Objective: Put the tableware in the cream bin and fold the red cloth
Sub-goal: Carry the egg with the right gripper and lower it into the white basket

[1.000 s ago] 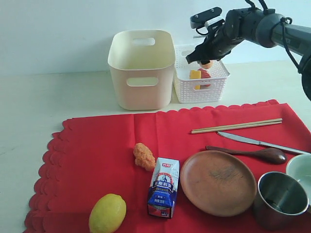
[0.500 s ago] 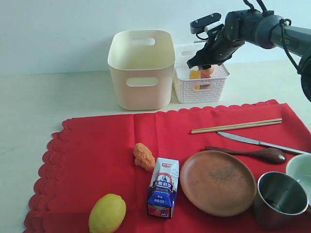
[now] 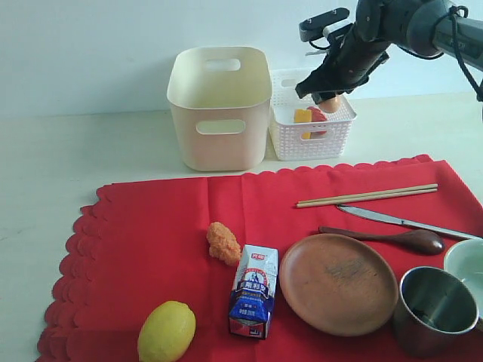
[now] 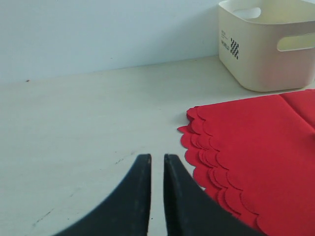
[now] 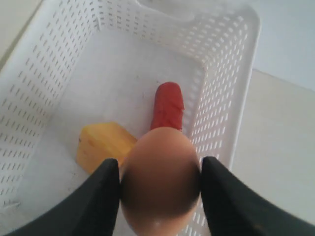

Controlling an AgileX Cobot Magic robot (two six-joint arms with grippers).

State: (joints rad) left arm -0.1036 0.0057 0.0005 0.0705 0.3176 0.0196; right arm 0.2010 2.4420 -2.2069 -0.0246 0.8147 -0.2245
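On the red cloth (image 3: 151,226) lie the chopsticks (image 3: 366,196), knife (image 3: 407,222), dark spoon (image 3: 385,238), wooden plate (image 3: 338,283), steel cup (image 3: 436,308) and pale bowl (image 3: 469,264). The cream bin (image 3: 219,105) stands behind the cloth. My right gripper (image 3: 330,92) hangs over the white lattice basket (image 3: 313,124), shut on a brown egg (image 5: 160,182) between its fingers (image 5: 106,196). My left gripper (image 4: 157,158) is shut on nothing, well above bare table beside the cloth's scalloped edge (image 4: 197,147); the exterior view does not show it.
A lemon (image 3: 166,332), a blue-and-white milk carton (image 3: 253,290) and a fried nugget (image 3: 223,243) also sit on the cloth. The basket holds a yellow cheese piece (image 5: 103,145) and a red sausage (image 5: 167,105). Bare table (image 3: 68,158) lies left of the bin.
My right gripper has shifted a little to the right and upward above the basket, still carrying the egg. Nothing on the cloth has moved.
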